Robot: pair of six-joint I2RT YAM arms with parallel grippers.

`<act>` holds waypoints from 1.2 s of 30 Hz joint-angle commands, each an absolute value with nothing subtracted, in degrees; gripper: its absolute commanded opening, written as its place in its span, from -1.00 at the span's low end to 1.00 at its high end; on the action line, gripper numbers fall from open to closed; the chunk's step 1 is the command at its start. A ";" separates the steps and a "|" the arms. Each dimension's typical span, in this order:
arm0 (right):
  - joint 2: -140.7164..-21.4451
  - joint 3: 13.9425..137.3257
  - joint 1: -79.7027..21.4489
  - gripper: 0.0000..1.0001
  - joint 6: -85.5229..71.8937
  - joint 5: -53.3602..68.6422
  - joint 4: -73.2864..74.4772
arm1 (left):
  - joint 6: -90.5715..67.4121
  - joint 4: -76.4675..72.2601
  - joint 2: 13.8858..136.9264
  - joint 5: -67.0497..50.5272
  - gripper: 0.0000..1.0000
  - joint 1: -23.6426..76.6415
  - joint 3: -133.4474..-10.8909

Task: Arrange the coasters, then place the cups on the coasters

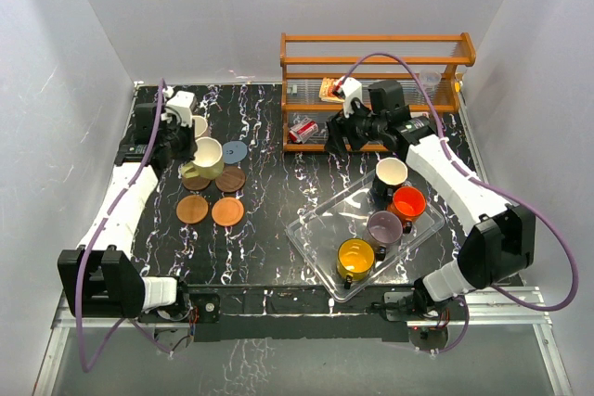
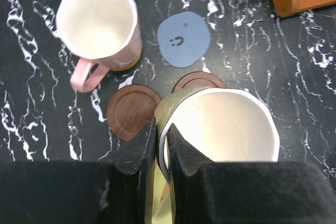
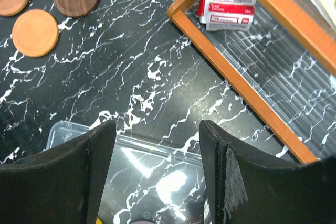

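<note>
We see the olive-cream cup (image 2: 226, 124) just left of the blue-grey coaster (image 2: 184, 39). The left hand (image 2: 160, 132) pinches its rim, jaws nearly together on the wall. The cup hides part of a dark brown coaster (image 2: 199, 80); it is held above the table. Left of and beyond the blue-grey coaster stands the pale pink cup (image 2: 97, 22). Well right of that coaster, the clear tray (image 1: 320, 215) holds four cups, and the right hand (image 3: 157, 166) hangs wide apart, holding nothing.
</note>
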State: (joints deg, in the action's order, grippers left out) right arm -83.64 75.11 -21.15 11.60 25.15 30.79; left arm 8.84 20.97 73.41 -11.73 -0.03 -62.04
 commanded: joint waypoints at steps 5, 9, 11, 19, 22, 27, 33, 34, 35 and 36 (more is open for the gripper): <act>-76.22 66.85 -15.47 0.29 15.10 36.59 22.84 | 9.65 12.66 74.93 -18.82 -1.00 -9.02 -59.99; -75.12 65.61 -13.61 0.31 15.41 38.45 22.66 | 9.89 10.52 77.66 -19.67 -1.00 -10.52 -59.85; -74.95 65.15 -13.21 0.33 15.49 38.60 22.43 | 9.83 9.85 78.13 -19.41 -1.00 -10.97 -59.79; -75.40 64.59 -12.41 0.36 15.46 38.91 22.18 | 7.67 7.88 82.34 -19.16 -1.00 -11.69 -59.64; -75.33 64.39 -12.29 0.36 15.35 39.45 22.11 | 7.45 8.31 83.32 -18.76 -1.00 -11.74 -60.29; -75.49 64.16 -12.22 0.38 15.47 39.54 22.08 | 8.23 10.32 84.25 -18.48 -1.00 -11.79 -61.27; -75.43 64.07 -12.12 0.39 15.53 39.68 22.11 | 8.79 11.33 84.67 -18.45 -1.00 -11.78 -61.87; -75.35 64.03 -12.13 0.39 15.55 39.79 22.22 | 8.76 11.34 84.78 -18.46 -1.00 -11.78 -61.87; -75.27 63.95 -12.05 0.39 15.58 39.89 22.20 | 8.91 11.34 85.00 -18.39 -1.00 -11.78 -61.86; -75.18 63.88 -12.00 0.39 15.61 39.97 22.14 | 9.02 11.34 85.19 -18.23 -1.00 -11.78 -61.86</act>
